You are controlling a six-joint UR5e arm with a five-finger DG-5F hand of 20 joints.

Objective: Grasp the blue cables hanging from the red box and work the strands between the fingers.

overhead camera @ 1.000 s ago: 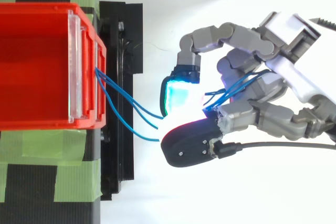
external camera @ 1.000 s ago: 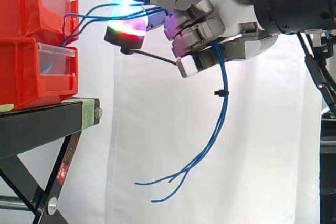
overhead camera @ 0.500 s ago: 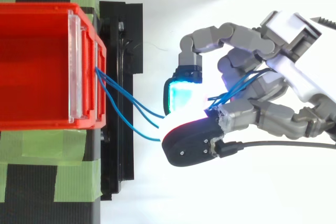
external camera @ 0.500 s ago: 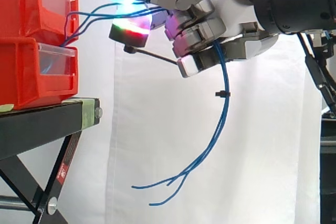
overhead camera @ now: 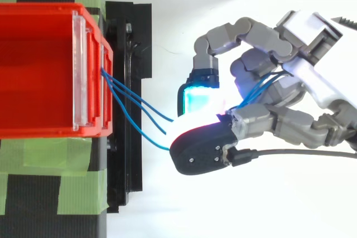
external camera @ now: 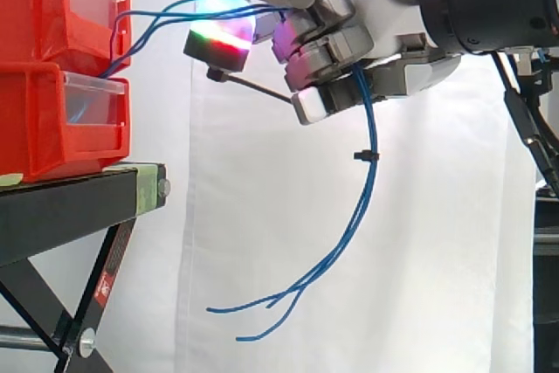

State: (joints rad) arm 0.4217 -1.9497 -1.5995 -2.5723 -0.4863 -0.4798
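Your red box (external camera: 35, 6) sits on the black stand (external camera: 79, 203). The hand (external camera: 393, 32) hovers level with the box's upper tier and apart from its front. The hand is clenched on the blue cables (external camera: 373, 176). They leave the box front, run almost level across the gap to the glowing fingertips (overhead camera: 198, 101), and thread through the curled fingers. Below the hand they hang in a long loose curve with splayed ends. The held stretch points straight from hand to box, so I'd judge that rubbing should slide along that line, not pull away.
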